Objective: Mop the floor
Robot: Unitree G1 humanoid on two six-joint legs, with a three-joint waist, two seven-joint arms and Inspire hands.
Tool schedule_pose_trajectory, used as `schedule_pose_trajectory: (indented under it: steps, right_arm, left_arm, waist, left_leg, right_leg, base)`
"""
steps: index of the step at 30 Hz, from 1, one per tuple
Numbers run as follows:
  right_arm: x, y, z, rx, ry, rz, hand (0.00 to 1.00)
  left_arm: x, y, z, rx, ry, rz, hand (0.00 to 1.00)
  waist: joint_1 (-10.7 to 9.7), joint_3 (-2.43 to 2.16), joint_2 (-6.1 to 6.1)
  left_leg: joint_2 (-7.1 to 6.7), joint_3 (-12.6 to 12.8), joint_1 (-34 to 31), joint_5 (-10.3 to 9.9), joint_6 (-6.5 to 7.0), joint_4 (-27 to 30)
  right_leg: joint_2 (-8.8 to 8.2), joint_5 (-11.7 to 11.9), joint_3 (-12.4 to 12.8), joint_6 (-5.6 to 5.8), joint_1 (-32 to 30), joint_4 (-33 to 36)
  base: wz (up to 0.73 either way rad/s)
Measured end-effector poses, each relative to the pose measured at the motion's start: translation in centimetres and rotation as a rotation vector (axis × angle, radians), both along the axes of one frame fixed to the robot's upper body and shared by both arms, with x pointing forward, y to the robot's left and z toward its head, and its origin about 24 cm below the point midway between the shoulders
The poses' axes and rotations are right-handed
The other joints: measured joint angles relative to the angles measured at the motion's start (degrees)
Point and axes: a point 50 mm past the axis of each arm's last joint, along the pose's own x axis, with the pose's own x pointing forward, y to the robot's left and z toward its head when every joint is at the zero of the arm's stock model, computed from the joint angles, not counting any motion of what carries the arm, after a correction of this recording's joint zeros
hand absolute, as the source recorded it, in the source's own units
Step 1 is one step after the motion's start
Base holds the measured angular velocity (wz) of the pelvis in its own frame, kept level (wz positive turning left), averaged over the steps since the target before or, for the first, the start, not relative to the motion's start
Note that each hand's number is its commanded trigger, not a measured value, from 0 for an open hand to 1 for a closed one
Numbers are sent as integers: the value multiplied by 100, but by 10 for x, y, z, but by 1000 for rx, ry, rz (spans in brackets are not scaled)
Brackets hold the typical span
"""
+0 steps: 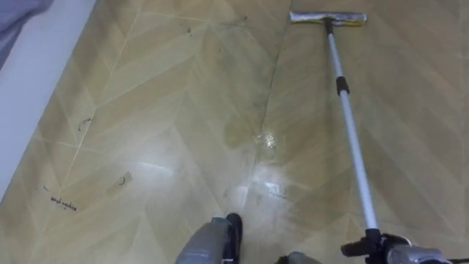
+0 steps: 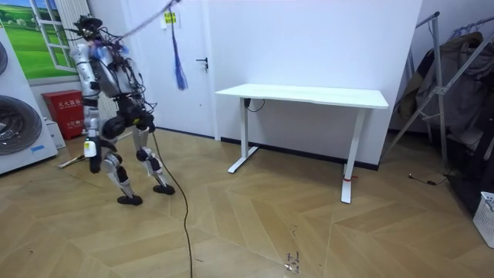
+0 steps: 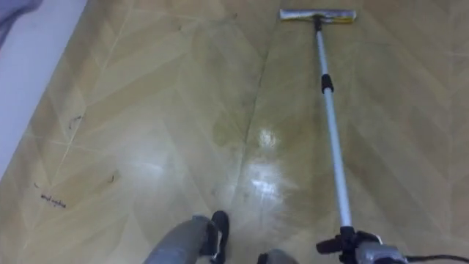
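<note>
Wooden floor [image 1: 146,132] with mop [image 1: 352,132] reaching to upper right; right hand [image 1: 379,245] clasps its pole; left hand [image 1: 233,229], out of the eye views, state unclear.

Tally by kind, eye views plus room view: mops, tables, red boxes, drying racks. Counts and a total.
Mop: 1
White table: 1
Red box: 1
Drying rack: 1
Total: 4
</note>
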Motion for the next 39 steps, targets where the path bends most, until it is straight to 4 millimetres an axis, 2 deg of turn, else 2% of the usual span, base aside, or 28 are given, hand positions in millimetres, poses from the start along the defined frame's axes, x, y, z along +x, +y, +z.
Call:
schedule_pose_trajectory:
  steps: [1,2,3,4,5,7,9,10,11,12,13,14,16,18,20,22,23,24,25,26,28,29,32,34,35,36,37,39]
  right_arm:
    - [-22,-8,-3,-17,56,-10,100]
    - [-34,-11,-4,-27,90,-13,100]
    - [-60,-17,-7,-44,158,-24,100]
    - [-87,-19,-9,-54,221,-34,100]
    - [-97,-18,-10,-54,243,-38,100]
    - [-126,-10,-14,-32,305,-56,100]
    - [-140,3,-18,3,340,-66,100]
    - [-146,12,-21,30,360,-72,100]
    - [-149,14,-22,40,372,-75,100]
    - [-153,17,-22,53,394,-77,100]
    - [-148,17,-23,52,391,-65,100]
    - [-144,17,-23,49,385,-54,100]
    - [-120,10,-21,16,350,-20,100]
    - [-90,1,-16,-30,302,11,100]
    - [-57,-7,-9,-79,242,33,100]
    - [-3,-11,5,-118,113,51,100]
    - [9,-10,9,-124,84,57,100]
    - [27,-10,15,-129,28,71,100]
    - [38,-9,19,-125,-15,79,100]
    - [46,-7,21,-110,-45,79,100]
    - [49,-4,22,-59,-39,53,100]
    - [43,-3,19,-42,-27,35,100]
    - [27,-4,12,-5,-25,28,100]
    - [15,-6,8,-1,-14,32,100]
    - [12,-6,7,-2,-7,32,100]
    - [4,-7,5,-8,11,32,100]
    - [-2,-8,3,-19,29,35,100]
    - [-15,-11,1,-50,67,41,100]
  left_arm:
    - [3,-1,1,-5,-13,-17,0]
    - [3,0,1,-4,-15,-19,0]
    - [1,2,1,-2,-10,-16,0]
    - [-3,3,0,2,-3,-12,0]
    - [-5,3,0,5,-2,-11,0]
    - [-13,2,-1,9,8,-7,0]
    - [-18,3,-1,15,14,-3,0]
    - [-23,4,-1,17,36,6,0]
    - [-26,3,-2,15,49,12,0]
    - [-33,1,-3,6,71,27,0]
    - [-36,1,-4,0,81,38,0]
    - [-37,1,-4,1,86,39,0]
    - [-39,1,-5,-8,94,70,0]
    - [-42,-2,-6,-20,100,80,0]
    - [-39,-2,-6,-20,87,74,0]
    - [-36,4,-4,4,55,87,0]
    - [-36,4,-3,2,51,96,0]
    - [-37,5,-3,0,50,103,0]
    - [-39,5,-3,-3,48,103,0]
    - [-39,6,-3,-5,41,101,0]
    - [-30,6,-2,-13,23,91,0]
    - [-27,6,-2,-18,18,87,0]
    - [-20,4,-1,-53,-8,73,0]
    - [-13,4,0,-56,-27,63,0]
    - [-12,5,1,-56,-34,61,0]
    - [-12,5,1,-57,-38,60,0]
    - [-14,5,1,-51,-32,52,0]
    - [-18,6,0,-38,-14,36,0]
  waist:
    - [-23,-43,51]
    - [-35,-72,58]
    - [-62,-147,101]
    - [-61,-216,173]
    - [-58,-241,213]
    - [-213,-231,408]
    - [-296,-220,429]
    - [-350,-206,416]
    - [-359,-186,395]
    - [-358,-223,447]
    - [-351,-208,492]
    - [-357,-198,500]
    - [-376,-176,472]
    - [-347,-159,442]
    - [-304,-122,358]
    - [-84,13,154]
    - [-3,23,128]
    - [80,38,92]
    - [151,15,54]
    - [164,-35,19]
    - [182,-24,-86]
    - [182,-23,-111]
    - [166,-23,-155]
    - [124,-32,-89]
    - [123,-34,-58]
    - [137,-37,15]
    - [147,-51,101]
    - [97,-63,219]
  left_leg:
    - [-78,14,86,-180,74,113]
    - [-129,12,148,-259,105,148]
    - [-199,-9,288,-436,151,178]
    - [-217,-63,427,-564,169,163]
    - [-212,-94,485,-609,171,136]
    - [-168,-166,771,-672,180,-67]
    - [-115,-164,960,-758,118,-199]
    - [-83,-158,1111,-856,59,-230]
    - [-54,-168,1180,-934,22,-203]
    - [34,-221,1255,-1101,-83,-76]
    - [122,-240,1286,-1234,-209,112]
    - [177,-227,1254,-1251,-246,300]
    - [330,-182,937,-1107,-483,1295]
    - [361,-174,742,-908,-566,1875]
    - [356,-150,488,-949,-532,1823]
    - [311,-167,-123,-904,-564,1000]
    - [309,-174,-251,-821,-645,722]
    - [262,-187,-466,-365,-567,459]
    - [230,-227,-510,-27,-453,306]
    - [153,-223,-423,110,-282,303]
    - [81,-162,-324,42,-130,343]
    - [59,-150,-288,0,-104,351]
    - [35,2,-116,-276,22,379]
    - [-33,18,40,-433,119,384]
    - [-32,11,90,-474,140,383]
    - [-22,-27,218,-558,175,367]
    - [-17,-72,372,-614,199,270]
    - [-15,-104,633,-595,210,46]
  right_leg:
    - [-65,113,75,209,-59,379]
    - [-83,190,153,331,-113,579]
    - [-67,440,262,450,-215,980]
    - [-35,680,342,463,-352,1318]
    - [10,685,375,460,-444,1383]
    - [43,648,447,436,-918,1002]
    - [7,717,443,404,-1223,120]
    - [9,911,429,351,-1265,-531]
    - [11,1113,414,329,-1275,-646]
    - [39,1209,276,247,-1175,-678]
    - [80,1193,159,149,-1103,-605]
    - [119,1144,146,59,-1082,-539]
    - [186,815,117,-46,-1025,-163]
    - [230,566,151,-148,-969,35]
    - [226,422,228,-125,-951,134]
    - [247,381,262,-140,-915,139]
    - [259,350,262,-143,-882,137]
    - [269,247,269,-100,-753,132]
    - [254,123,274,-31,-607,116]
    - [200,7,268,61,-508,127]
    - [95,-49,266,146,-394,137]
    - [82,-47,272,151,-348,137]
    - [-19,34,270,312,-254,241]
    - [-90,153,180,511,-180,385]
    - [-90,230,184,555,-182,459]
    - [-74,465,204,563,-245,649]
    - [-22,551,266,576,-282,661]
    - [29,555,310,573,-418,212]
  base:
    - [19]
    - [16]
    - [5]
    - [-3]
    - [-14]
    - [0]
    - [-7]
    - [-13]
    - [-12]
    - [-20]
    - [-22]
    - [-11]
    - [0]
    - [-4]
    - [7]
    - [-24]
    - [-26]
    - [-5]
    - [12]
    - [23]
    - [27]
    - [21]
    - [-10]
    - [-3]
    - [-4]
    - [-13]
    - [-14]
    - [6]
